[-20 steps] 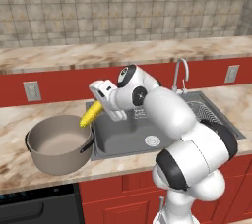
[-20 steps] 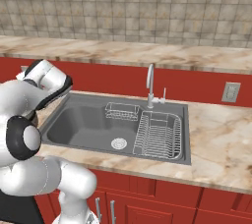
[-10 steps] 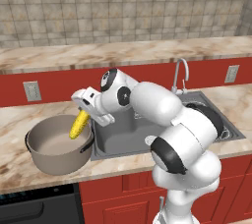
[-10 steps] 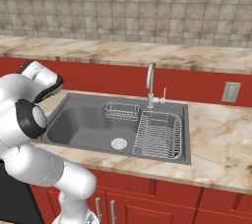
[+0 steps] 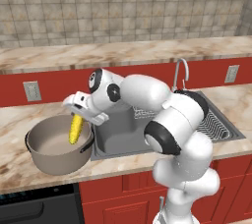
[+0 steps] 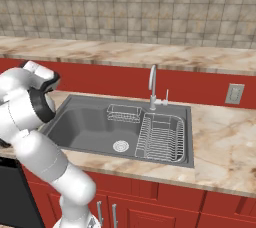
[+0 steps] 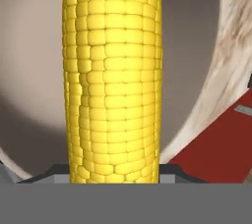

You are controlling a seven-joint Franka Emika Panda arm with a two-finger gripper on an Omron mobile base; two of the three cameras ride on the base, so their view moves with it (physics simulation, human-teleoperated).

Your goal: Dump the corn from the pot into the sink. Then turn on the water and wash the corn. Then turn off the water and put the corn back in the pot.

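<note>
Risk: the small yellow corn cob (image 5: 75, 128) hangs close to the near wall of the large round taupe-grey pot (image 5: 49, 156); released off-centre, it could strike the rim and bounce onto the marble-patterned counter (image 5: 19, 179). The two-finger gripper (image 5: 80, 111) is clamped on the cob's upper end, holding it nearly upright with its lower end inside the pot mouth. Kernel rows look even and intact. The dark grey sink (image 6: 95, 129) holds no cob.

Yellow corn (image 5: 75, 128), taupe-grey pot (image 5: 56, 158)
</note>
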